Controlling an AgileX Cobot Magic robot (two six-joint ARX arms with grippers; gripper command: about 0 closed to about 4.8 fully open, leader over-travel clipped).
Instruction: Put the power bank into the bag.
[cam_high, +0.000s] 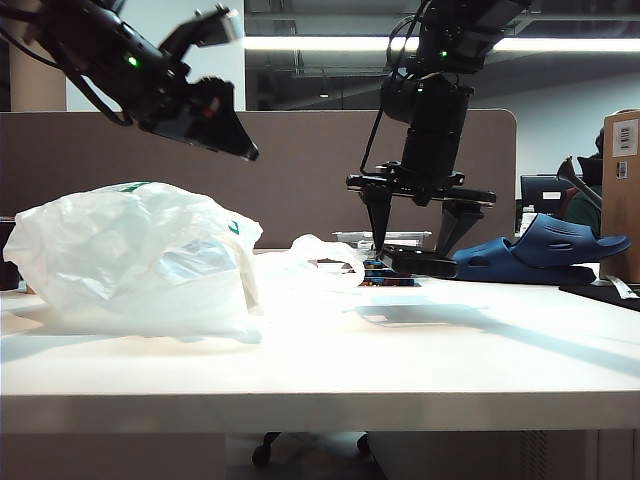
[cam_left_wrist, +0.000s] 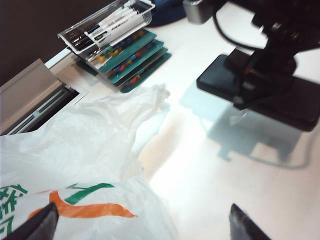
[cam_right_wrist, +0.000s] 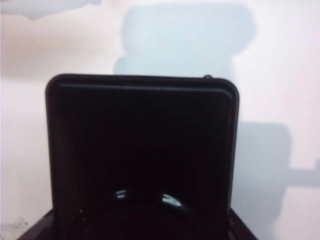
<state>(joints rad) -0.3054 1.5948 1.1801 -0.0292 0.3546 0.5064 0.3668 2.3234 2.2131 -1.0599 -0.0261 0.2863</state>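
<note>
The right tool (cam_high: 415, 262) is clamped across the power bank (cam_high: 420, 262), held flat just above the worktop (cam_high: 420, 340). The bag (cam_high: 140, 260) lies well off toward the left tool (cam_high: 235, 140), which hangs above it, apparently spread wide and empty.

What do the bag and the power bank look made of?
Bag: thin translucent white plastic film, crinkled, slightly glossy, with green and orange print. Power bank: probably moulded black plastic, smooth matte shell with rounded corners; metal cannot be ruled out.
</note>
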